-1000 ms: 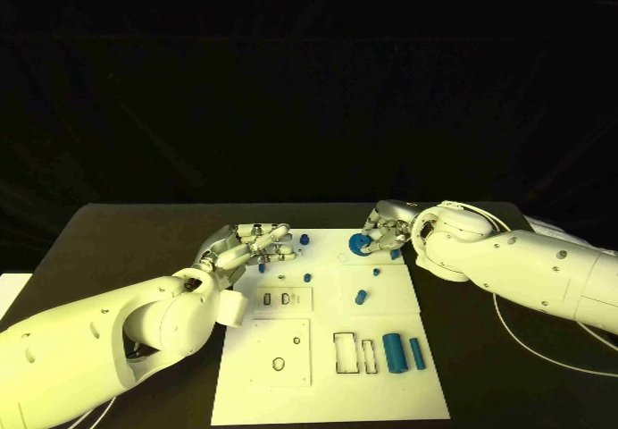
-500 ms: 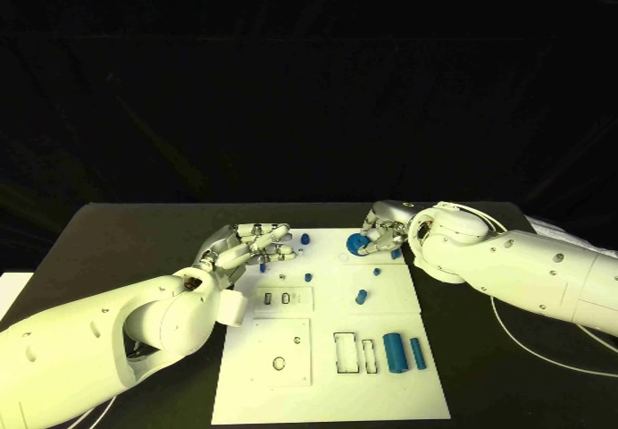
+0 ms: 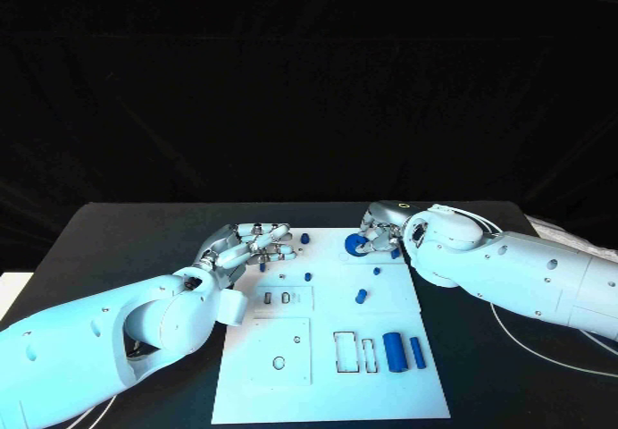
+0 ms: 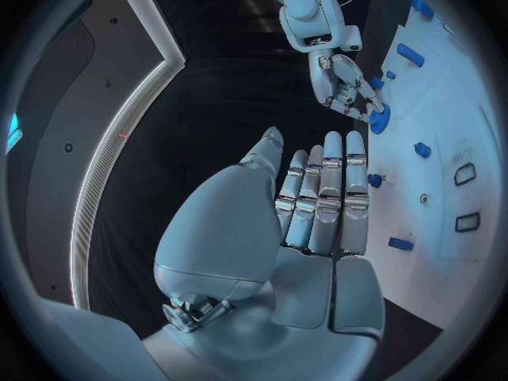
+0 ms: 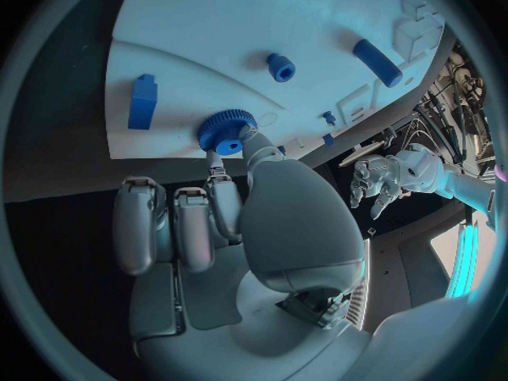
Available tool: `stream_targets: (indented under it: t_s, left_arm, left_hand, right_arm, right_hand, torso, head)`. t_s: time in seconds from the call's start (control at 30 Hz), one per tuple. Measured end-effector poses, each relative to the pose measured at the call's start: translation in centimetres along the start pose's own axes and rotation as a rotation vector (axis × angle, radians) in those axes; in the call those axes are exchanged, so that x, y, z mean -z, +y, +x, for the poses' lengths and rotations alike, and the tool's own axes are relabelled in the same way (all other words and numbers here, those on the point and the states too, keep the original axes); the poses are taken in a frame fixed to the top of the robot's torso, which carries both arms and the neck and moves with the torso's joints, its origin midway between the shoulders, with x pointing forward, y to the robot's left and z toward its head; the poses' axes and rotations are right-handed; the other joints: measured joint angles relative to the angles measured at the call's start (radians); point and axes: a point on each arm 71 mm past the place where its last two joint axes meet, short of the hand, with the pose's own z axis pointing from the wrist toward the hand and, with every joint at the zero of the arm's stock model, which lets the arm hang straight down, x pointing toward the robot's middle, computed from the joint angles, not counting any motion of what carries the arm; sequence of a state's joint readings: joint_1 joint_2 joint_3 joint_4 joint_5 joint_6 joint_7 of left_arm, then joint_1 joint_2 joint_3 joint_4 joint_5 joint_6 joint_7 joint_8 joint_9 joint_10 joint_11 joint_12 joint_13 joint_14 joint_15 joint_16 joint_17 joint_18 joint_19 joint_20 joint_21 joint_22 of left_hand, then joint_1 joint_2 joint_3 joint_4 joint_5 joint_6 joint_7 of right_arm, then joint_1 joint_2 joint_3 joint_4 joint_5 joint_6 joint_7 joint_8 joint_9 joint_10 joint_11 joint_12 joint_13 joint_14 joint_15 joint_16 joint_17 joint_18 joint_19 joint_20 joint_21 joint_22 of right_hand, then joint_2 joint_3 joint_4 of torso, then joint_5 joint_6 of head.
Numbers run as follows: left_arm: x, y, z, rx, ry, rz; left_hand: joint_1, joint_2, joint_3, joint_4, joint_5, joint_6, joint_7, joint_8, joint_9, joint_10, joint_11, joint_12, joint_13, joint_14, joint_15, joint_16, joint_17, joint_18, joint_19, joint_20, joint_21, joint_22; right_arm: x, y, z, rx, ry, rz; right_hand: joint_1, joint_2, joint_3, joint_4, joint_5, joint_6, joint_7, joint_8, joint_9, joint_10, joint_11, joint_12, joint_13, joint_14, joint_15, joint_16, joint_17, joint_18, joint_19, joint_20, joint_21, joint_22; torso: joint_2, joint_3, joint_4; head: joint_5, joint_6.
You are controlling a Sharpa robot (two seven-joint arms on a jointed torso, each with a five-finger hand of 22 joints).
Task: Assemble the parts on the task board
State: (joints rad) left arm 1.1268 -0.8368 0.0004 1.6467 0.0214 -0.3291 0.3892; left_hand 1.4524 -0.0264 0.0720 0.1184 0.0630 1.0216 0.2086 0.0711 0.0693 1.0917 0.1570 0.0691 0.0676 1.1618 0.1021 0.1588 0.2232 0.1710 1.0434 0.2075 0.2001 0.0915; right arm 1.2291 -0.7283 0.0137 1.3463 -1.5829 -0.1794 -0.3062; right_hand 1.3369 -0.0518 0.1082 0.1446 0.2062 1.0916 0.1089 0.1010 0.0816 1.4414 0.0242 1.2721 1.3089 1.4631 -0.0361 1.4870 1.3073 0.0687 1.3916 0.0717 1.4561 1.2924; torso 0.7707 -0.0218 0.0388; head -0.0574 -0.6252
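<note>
Seen from the head camera: white task board (image 3: 329,357) lying in the middle of the black table (image 3: 122,232), long side running from 12 to 6 o'clock. At the board's 12 o'clock end, toward 1 o'clock, right hand (image 3: 378,234) reaching in from 3 o'clock, fingers curled down around a blue toothed gear (image 3: 357,246) held just above the board; in the right wrist view, thumb tip and one fingertip (image 5: 221,176) touching the gear's (image 5: 224,131) rim, remaining fingers folded beside the palm. How firmly gripped, cannot tell. Near the gear in that view, a blue block (image 5: 142,102), a small blue round peg (image 5: 280,67) and a blue bar (image 5: 378,63), all apart from one another on the white surface. At the board's 11 o'clock corner, left hand (image 3: 251,245) poised over the board edge, fingers extended side by side, thumb apart, holding nothing; same shown in the left wrist view (image 4: 317,203). Just past its fingertips, toward 3 o'clock, a small blue peg (image 3: 305,239). Around board centre, a short blue pin (image 3: 361,296) lying loose. Toward 5 o'clock, a blue cylinder (image 3: 394,352) and a slimmer blue rod (image 3: 417,350) lying side by side, just right of a dark rectangular slot (image 3: 346,352).
</note>
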Motion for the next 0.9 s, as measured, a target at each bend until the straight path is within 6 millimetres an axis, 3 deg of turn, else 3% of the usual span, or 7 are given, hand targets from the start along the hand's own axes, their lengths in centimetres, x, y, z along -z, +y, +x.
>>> stream_targets:
  t_s: [0.17, 0.47, 0.9]
  left_arm:
    - [0.0, 0.0, 0.0, 0.0, -0.001, -0.001]
    - [0.0, 0.0, -0.1, -0.001, -0.003, -0.003]
    - [0.1, 0.0, -1.1, -0.01, -0.025, -0.003]
  left_hand:
    - [0.002, 0.002, 0.0, 0.0, 0.0, 0.0, 0.0, 0.0, 0.0, 0.0, 0.0, 0.0, 0.0, 0.0, 0.0, -0.004, 0.001, 0.0, 0.0, 0.0, -0.005, -0.001]
    - [0.007, 0.007, -0.003, -0.003, 0.0, 0.0, 0.0, 0.0, 0.0, 0.0, 0.0, 0.0, 0.0, 0.0, 0.0, -0.004, 0.002, 0.0, 0.0, 0.0, -0.005, -0.001]
    - [0.007, 0.007, 0.0, -0.006, 0.0, 0.0, 0.0, 0.0, 0.0, 0.0, 0.0, 0.0, 0.0, 0.0, 0.0, -0.005, 0.003, 0.0, 0.0, 0.0, -0.005, -0.002]
  right_arm:
    - [0.0, 0.2, 0.1, 0.001, -0.012, -0.002]
    - [0.2, 0.8, 0.0, -0.015, -0.045, -0.018]
    - [1.0, 4.9, -0.7, -0.056, -0.125, -0.13]
  right_hand:
    - [0.002, 0.009, 0.026, -0.007, -0.008, 0.01, 0.004, 0.007, 0.001, 0.011, -0.01, 0.013, 0.002, 0.002, -0.005, 0.006, 0.001, 0.0, 0.005, -0.005, 0.004, 0.012]
    - [-0.001, 0.011, 0.051, -0.024, 0.002, 0.013, 0.006, 0.007, 0.0, 0.016, -0.013, 0.013, 0.001, 0.003, -0.011, 0.006, 0.001, 0.0, 0.012, -0.012, 0.005, 0.016]
    - [-0.001, 0.011, 0.054, -0.021, -0.009, 0.013, 0.006, 0.007, 0.0, 0.016, -0.012, 0.009, 0.002, 0.003, -0.011, 0.006, 0.001, 0.0, 0.012, -0.012, 0.009, 0.016]
  torso:
    - [0.0, 0.0001, 0.0006]
    - [0.0, 0.0001, 0.0005]
    - [0.0, -0.0008, 0.0017]
  head:
    - [0.0, 0.0]
    - [0.002, 0.001]
    - [0.008, 0.003]
